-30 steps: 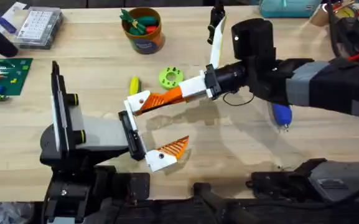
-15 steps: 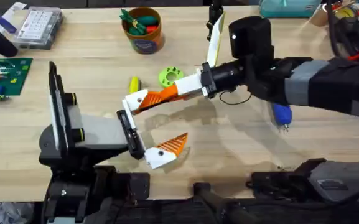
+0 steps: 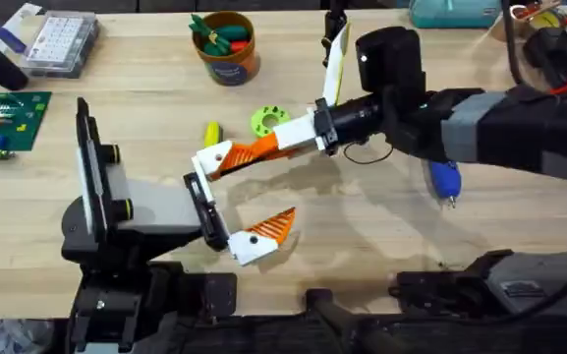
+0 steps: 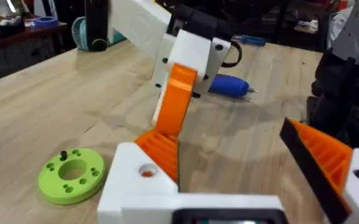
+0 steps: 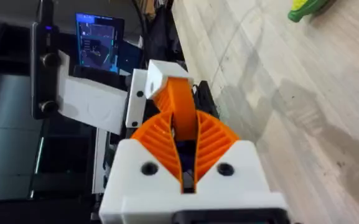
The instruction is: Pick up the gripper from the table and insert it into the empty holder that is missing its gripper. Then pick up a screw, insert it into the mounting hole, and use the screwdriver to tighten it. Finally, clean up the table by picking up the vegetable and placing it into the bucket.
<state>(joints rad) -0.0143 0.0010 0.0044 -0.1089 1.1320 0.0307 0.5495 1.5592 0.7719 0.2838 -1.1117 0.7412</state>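
Wooden table (image 3: 381, 246): right tool (image 3: 226, 160) (reaching across) seemingly grips gripper (image 3: 214, 157).

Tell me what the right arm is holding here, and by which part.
The right gripper holds the gripper, its fingers clamped on the orange ribbed part, the white base toward the holder.

The right arm is mostly black with a grey sleeve section, a chunky black cylinder motor housing at the wrist and a thin black cable looping under it. Its tool (image 3: 226, 160) has a white body, bright orange ribbed fingers and white base blocks with small dark screw holes. The left arm is grey-white, with a tall thin black plate at its base and two black knobs ringed in yellow. Its tool (image 3: 234, 211) has a black rail up front carrying an orange ribbed finger on a white block.
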